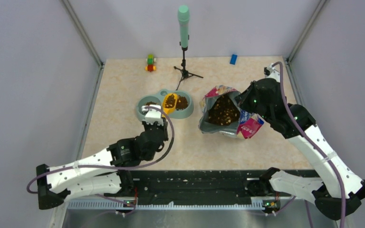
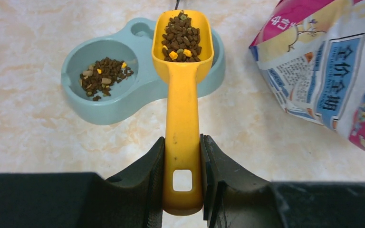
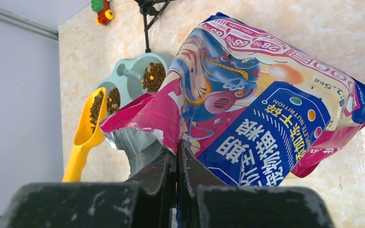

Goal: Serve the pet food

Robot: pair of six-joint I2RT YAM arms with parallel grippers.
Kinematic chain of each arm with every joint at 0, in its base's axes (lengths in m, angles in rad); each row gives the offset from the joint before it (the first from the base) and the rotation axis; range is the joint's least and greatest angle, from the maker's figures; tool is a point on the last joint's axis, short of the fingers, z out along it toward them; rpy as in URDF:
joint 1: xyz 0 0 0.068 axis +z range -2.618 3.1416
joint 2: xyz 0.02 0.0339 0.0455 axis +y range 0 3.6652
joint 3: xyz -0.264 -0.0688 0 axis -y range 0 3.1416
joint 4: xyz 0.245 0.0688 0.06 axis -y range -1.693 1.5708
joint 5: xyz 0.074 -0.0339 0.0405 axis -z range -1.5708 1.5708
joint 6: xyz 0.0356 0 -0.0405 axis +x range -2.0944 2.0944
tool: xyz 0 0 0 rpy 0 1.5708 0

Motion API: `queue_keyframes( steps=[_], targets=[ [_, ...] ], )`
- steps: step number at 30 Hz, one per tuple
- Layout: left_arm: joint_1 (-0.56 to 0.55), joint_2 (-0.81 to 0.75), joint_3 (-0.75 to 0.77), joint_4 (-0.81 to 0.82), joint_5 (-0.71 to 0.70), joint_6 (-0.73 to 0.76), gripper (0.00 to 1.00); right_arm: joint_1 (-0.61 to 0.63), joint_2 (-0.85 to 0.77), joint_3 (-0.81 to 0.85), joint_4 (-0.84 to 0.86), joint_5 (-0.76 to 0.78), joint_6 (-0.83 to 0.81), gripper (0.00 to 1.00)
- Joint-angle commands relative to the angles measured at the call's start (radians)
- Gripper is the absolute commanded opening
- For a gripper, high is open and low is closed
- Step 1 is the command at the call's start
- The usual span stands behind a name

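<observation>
My left gripper (image 2: 182,161) is shut on the handle of the orange-yellow scoop (image 2: 182,109). The scoop is held level, and its head is full of pet food (image 2: 180,35). The head hangs over the right compartment of the teal double bowl (image 2: 138,95). More pet food lies in the left compartment (image 2: 102,76) and in the right one (image 1: 182,102). My right gripper (image 3: 177,154) is shut on the torn rim of the glossy cat food bag (image 3: 247,109). It holds the bag open, showing the pet food inside (image 1: 224,110).
A green microphone (image 1: 184,26) on a small tripod stands behind the bowl. A stack of toy blocks (image 1: 150,62) and a blue block (image 1: 233,59) lie at the back edge. Grey walls enclose the table on three sides.
</observation>
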Motion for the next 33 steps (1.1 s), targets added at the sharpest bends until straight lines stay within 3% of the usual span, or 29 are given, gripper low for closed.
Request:
queue_keyframes(
  steps=[1,5,25,33],
  targets=[
    [0.073,0.045,-0.032,0.107,0.049,-0.034,0.00,-0.008,-0.005,0.033,0.010,-0.001,-0.007,0.00],
    [0.147,0.115,-0.038,0.148,0.119,-0.031,0.00,-0.008,-0.014,0.034,-0.001,0.006,-0.009,0.00],
    [0.297,0.362,0.114,0.058,0.292,-0.020,0.00,-0.008,-0.020,0.025,0.005,0.007,-0.010,0.00],
    [0.329,0.477,0.259,-0.079,0.332,-0.018,0.00,-0.008,-0.023,0.023,0.004,0.008,-0.010,0.00]
  ],
)
